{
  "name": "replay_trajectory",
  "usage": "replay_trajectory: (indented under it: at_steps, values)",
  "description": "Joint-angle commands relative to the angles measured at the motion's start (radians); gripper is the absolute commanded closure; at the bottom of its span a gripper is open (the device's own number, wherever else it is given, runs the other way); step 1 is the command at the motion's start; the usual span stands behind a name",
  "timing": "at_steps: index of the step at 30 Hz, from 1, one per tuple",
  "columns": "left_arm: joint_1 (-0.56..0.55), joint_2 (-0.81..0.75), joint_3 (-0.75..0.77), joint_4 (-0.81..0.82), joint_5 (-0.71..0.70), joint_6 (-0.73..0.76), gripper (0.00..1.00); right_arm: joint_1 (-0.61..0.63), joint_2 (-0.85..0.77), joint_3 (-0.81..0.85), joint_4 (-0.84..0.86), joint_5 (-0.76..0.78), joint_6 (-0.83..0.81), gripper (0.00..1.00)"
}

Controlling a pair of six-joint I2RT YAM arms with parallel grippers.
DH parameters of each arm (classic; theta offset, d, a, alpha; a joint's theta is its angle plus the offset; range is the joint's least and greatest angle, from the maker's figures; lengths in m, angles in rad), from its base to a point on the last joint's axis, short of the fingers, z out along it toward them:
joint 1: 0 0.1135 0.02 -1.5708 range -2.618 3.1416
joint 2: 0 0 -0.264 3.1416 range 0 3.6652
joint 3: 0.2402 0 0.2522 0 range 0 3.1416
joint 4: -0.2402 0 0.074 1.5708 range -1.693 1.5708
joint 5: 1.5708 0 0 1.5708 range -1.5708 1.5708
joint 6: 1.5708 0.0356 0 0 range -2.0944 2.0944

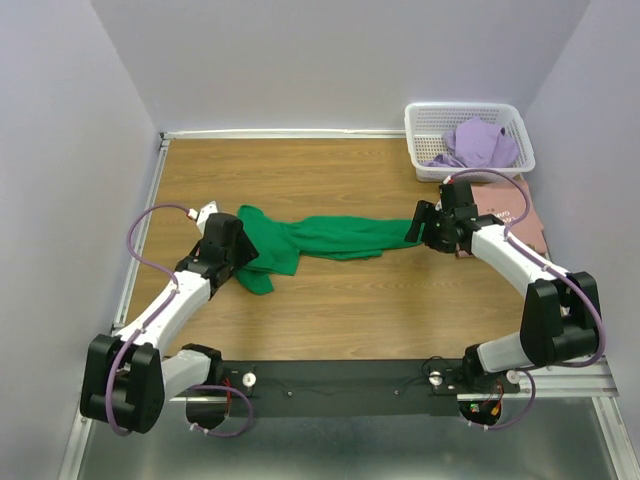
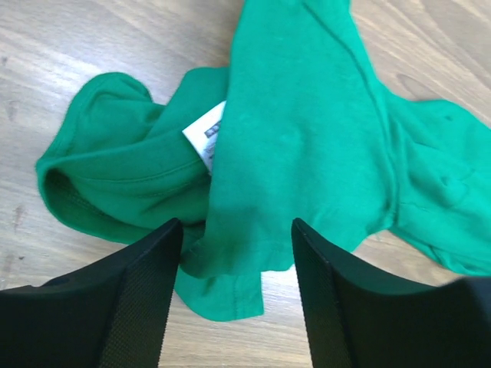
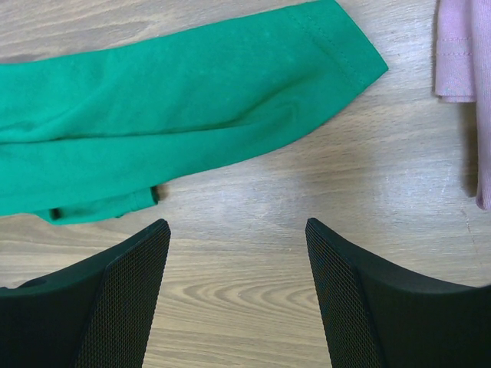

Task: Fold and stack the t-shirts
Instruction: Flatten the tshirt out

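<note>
We count three shirts: one green shirt (image 1: 325,238), one pink shirt (image 1: 505,205) and one purple shirt (image 1: 478,143). There is one white basket (image 1: 418,150) at the far right corner of the table (image 1: 330,300), and two arms, each with one claw.

The green shirt lies mid-table, pulled into a long strip whose long axis runs left to right. Its bunched, wider end points at the left claw (image 1: 232,245) and its narrow hemmed end at the right claw (image 1: 418,225). The purple shirt sits crumpled in the basket. The pink shirt lies just in front of the basket, partly hidden under the right arm.

The left claw stands apart, its fingers either side of the green shirt's edge but not clamped on it. A white label (image 2: 205,138) shows in a fold there, its text too small to read. The right claw also stands apart, over bare wood just beside the green hem. Its wrist view shows only a strip of pink, cut off at the right edge.
</note>
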Motion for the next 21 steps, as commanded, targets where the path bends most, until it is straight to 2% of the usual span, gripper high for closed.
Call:
replay_trajectory:
  at_steps: [1, 13, 21]
  values:
    - [-0.001, -0.029, 0.03, 0.022, 0.037, 0.023, 0.37, -0.007, -0.003, -0.003, -0.008, -0.003, 0.0, 0.21]
    - [0.001, -0.072, 0.023, 0.008, 0.059, 0.017, 0.58, -0.007, -0.006, -0.006, -0.008, 0.01, 0.001, 0.21]
    - [-0.002, -0.069, 0.0, 0.052, 0.149, 0.028, 0.62, -0.007, 0.007, -0.009, -0.008, 0.007, 0.003, 0.21]
